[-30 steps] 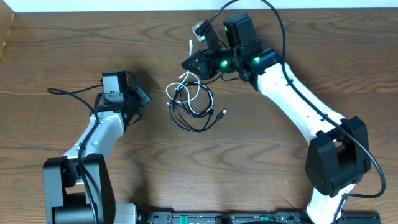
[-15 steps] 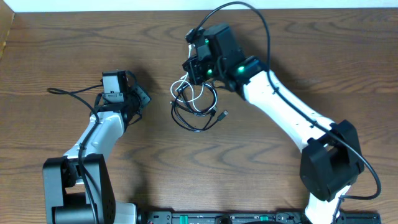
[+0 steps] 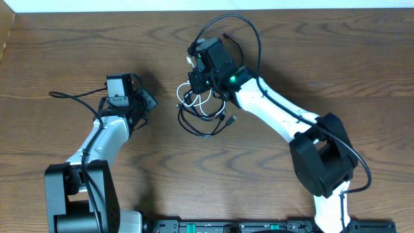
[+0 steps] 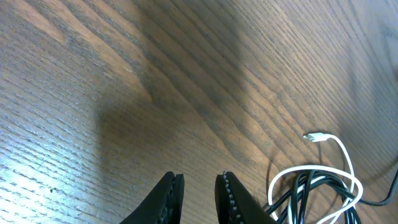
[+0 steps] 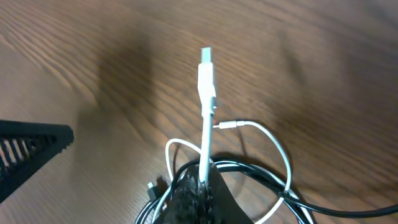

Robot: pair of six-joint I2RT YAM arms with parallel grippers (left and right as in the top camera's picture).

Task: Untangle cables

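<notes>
The cables [image 3: 206, 113] lie in a tangled pile at mid-table, black loops wound through a white cord [image 3: 202, 103]. My right gripper [image 3: 195, 77] hovers over the pile's far left edge. In the right wrist view that gripper [image 5: 204, 175] is shut on the white cord [image 5: 206, 112], whose plug [image 5: 206, 65] sticks straight out beyond the jaws, with black loops [image 5: 261, 171] around it. My left gripper [image 3: 147, 100] sits left of the pile, apart from it. Its jaws [image 4: 200, 186] stand slightly open with nothing between them, and the cables [image 4: 317, 183] lie to their right.
A black cord's small plug [image 3: 231, 118] pokes out at the pile's right. The white cord's other end [image 4: 314, 137] rests on the wood. The left arm's own thick cable [image 3: 71, 96] trails left. A toothed finger of the left gripper [image 5: 28, 149] shows at the right wrist view's left edge.
The right arm has come down and turned, still holding the white cord's end over the pile's far left edge. The pile shifted a little. The left arm has stayed put.
</notes>
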